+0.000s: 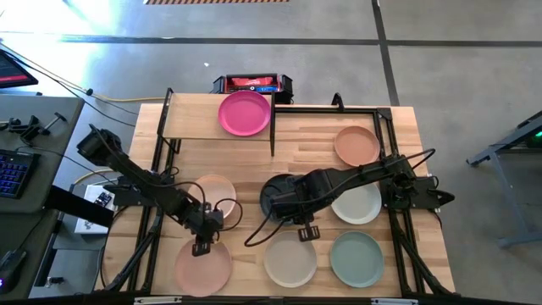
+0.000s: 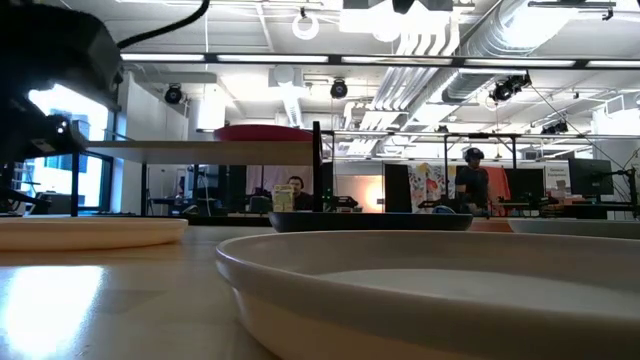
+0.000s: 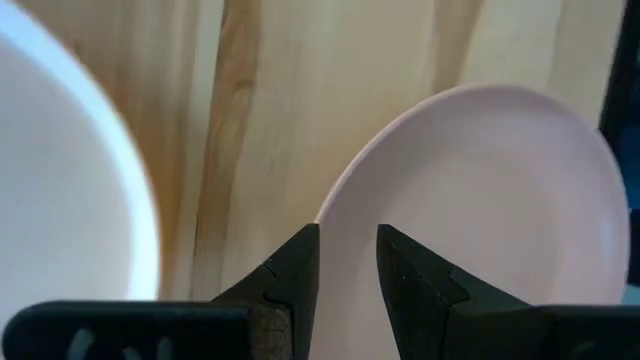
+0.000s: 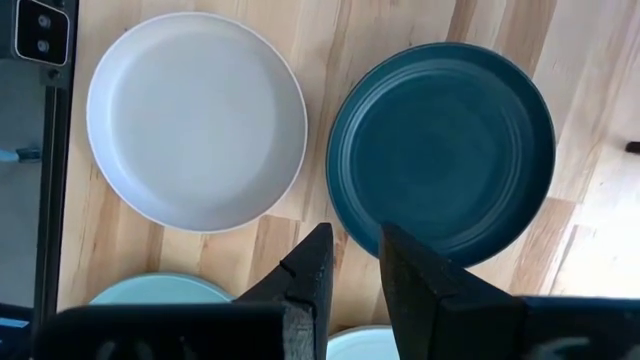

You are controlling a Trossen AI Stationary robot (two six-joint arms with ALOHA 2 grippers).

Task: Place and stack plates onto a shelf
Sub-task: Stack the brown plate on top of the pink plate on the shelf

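The shelf [image 1: 190,119] stands at the far left of the table, and a pink plate [image 1: 245,112] lies on it. On the tabletop lie an orange plate [image 1: 356,146], a peach plate [image 1: 218,193], a charcoal plate [image 4: 440,150], an off-white plate [image 4: 195,120], a beige plate [image 1: 290,258], a sage green plate [image 1: 356,258] and a salmon plate [image 1: 203,269]. My left gripper [image 3: 348,250] is at the salmon plate's far rim, part open. My right gripper [image 4: 355,250] hangs high over the table between the charcoal and beige plates, a little open, with nothing in it. My left gripper has the salmon plate's far rim [image 3: 335,215] between its two fingers, one finger outside the rim and one over the plate's inside. The fingers come from above, slanting steeply down. The plate is still on the tabletop.
Dark metal frame rails run along the table's left and right sides [image 1: 398,220]. A red and black box [image 1: 252,83] sits behind the shelf. Bare wood lies between the shelf and the orange plate [image 1: 305,144]. People sit in the room beyond the table [image 2: 472,180].
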